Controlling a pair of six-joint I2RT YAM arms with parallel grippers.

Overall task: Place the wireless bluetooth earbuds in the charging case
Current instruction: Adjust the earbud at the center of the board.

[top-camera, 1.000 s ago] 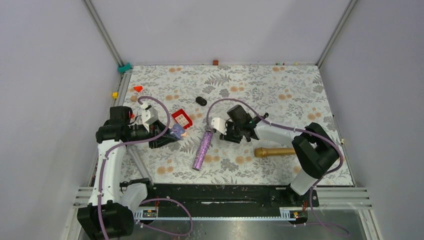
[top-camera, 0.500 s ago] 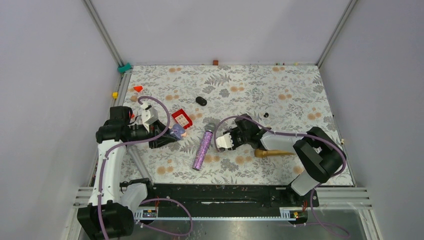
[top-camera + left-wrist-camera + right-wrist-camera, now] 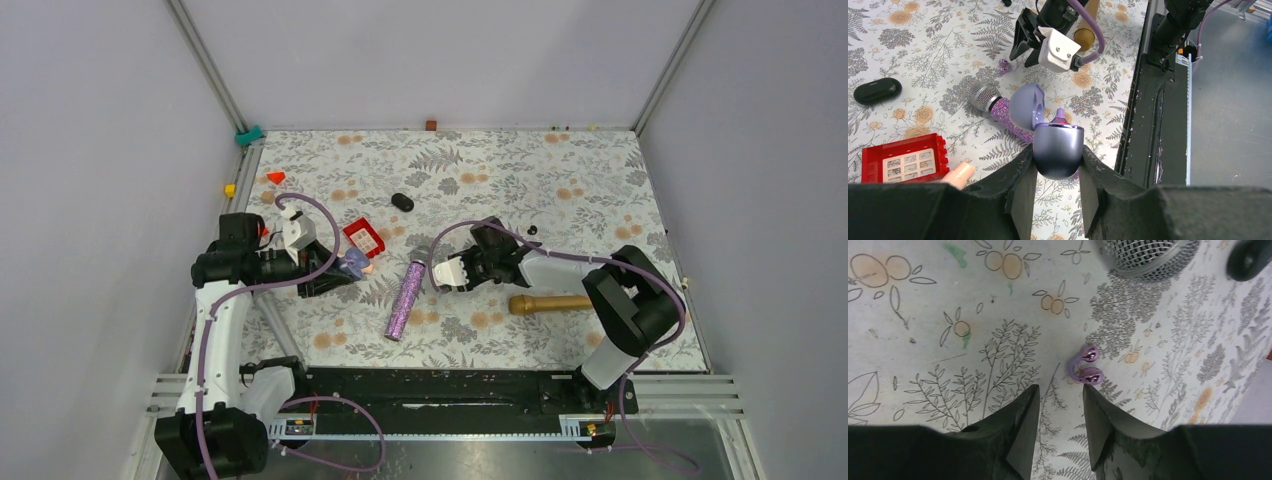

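Here, left jaws pinching open charging case (image 3: 1058, 150), right jaws parted, purple earbud (image 3: 1091, 374) just ahead.

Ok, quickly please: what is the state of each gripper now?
Left gripper: closed on the purple charging case.
Right gripper: open, holding nothing.

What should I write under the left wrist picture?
Left tool holds the open purple charging case over the flowery table.

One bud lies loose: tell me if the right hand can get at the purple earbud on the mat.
Probably yes: the purple earbud lies on the mat just ahead of the right hand, jaws apart, nothing between.
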